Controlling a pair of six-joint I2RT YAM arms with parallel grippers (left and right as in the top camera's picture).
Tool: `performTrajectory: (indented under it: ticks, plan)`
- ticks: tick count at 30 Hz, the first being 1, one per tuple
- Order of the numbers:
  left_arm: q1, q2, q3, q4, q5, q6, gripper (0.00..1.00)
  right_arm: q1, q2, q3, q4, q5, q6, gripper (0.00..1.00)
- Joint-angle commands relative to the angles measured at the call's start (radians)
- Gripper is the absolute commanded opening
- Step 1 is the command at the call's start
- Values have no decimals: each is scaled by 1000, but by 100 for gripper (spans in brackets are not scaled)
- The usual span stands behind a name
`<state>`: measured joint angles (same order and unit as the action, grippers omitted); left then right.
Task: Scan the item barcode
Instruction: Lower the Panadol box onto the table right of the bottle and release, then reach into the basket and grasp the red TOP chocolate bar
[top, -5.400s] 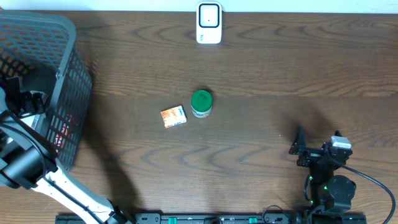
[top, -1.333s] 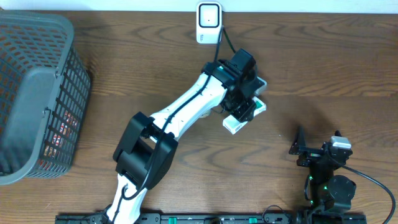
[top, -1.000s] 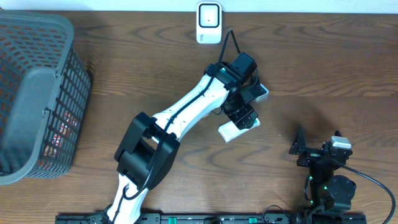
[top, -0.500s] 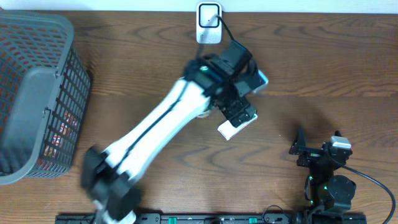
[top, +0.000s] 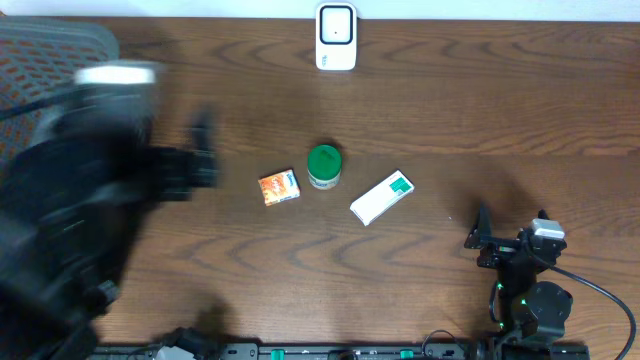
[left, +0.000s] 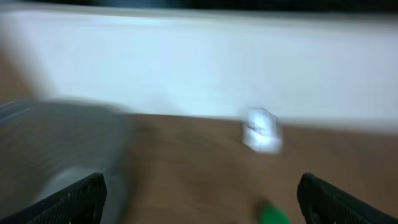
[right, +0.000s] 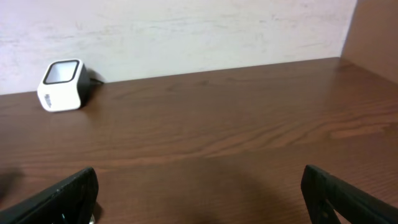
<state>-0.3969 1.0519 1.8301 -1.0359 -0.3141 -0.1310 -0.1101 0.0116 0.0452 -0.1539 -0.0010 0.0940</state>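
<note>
Left claw (left: 200, 200) stands wide open with nothing between its fingers (left: 73, 198). Your left wrist view shows the two dark tips at the bottom corners and blurred table and a green smudge between them. Right claw (right: 202, 198) is equally wide and empty, low over the wood at the near right of the table (top: 480, 120).

From overhead you get what neither wrist camera gives you. The white-and-green box (top: 381, 197) lies flat on the table, free of both claws, just right of the green-lidded jar (top: 323, 166). The small orange packet (top: 279, 187) is on the jar's other side. The box's long axis runs diagonally from near-left to far-right, with the green end pointing far-right. You cannot make out a barcode on the face that shows. The scanner (top: 336, 37) stands at the far edge, well apart from the box. The left arm is a dark smear over the basket (top: 50, 40).

The left wrist view catches the scanner only as a pale blur, plus a green smudge at the bottom edge that you cannot identify. The right wrist view shows the scanner sharply at its far left.
</note>
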Motion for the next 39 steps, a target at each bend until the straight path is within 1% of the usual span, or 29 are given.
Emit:
performTrajectory:
  ticks: [1,4,7,10,13,16,18,22,24,25,26,28,29,31,33,36,39]
  plan:
    - [204,-72,2,-8,-208,-227,98,-6,-6,-3,0,-1,-13,99]
    - [366,-85,2,-12,-207,-352,98,-6,-6,-3,0,-1,-13,99]
    - [497,-57,2,-12,-207,-434,98,-6,-6,-3,0,-1,-13,99]
    - [607,4,2,-25,-203,-452,98,-6,-6,-3,0,-1,-13,99]
    - [705,97,2,-87,-195,-500,98,-6,-6,-3,0,-1,-13,99]
    - [795,206,2,-138,-111,-521,98,-6,-6,-3,0,-1,-13,99]
    - [837,274,2,-151,-66,-517,98,-6,-6,-3,0,-1,-13,99]
    - [906,409,2,-177,-23,-526,98,-6,-6,-3,0,-1,-13,99]
    - [941,470,1,-215,-22,-632,98,-6,-6,-3,0,-1,-13,99]
    - [960,497,0,-248,-20,-720,98,-6,-6,-3,0,-1,-13,99]
    - [984,530,-1,-297,-4,-836,98,-6,-6,-3,0,-1,-13,99]
    - [1022,591,-10,-358,70,-985,98,-6,-6,-3,0,-1,-13,99]
    - [1045,642,-20,-375,135,-1024,98,-6,-6,-3,0,-1,-13,99]
    - [1056,689,-35,-375,157,-1027,98,-6,-6,-3,0,-1,-13,99]
    - [1059,728,-50,-373,140,-1036,98,-6,-6,-3,0,-1,-13,99]
    - [1060,778,-74,-369,114,-1089,98,-6,-6,-3,0,-1,-13,99]
    - [1059,802,-124,-324,112,-1110,98,-6,-6,-3,0,-1,-13,99]
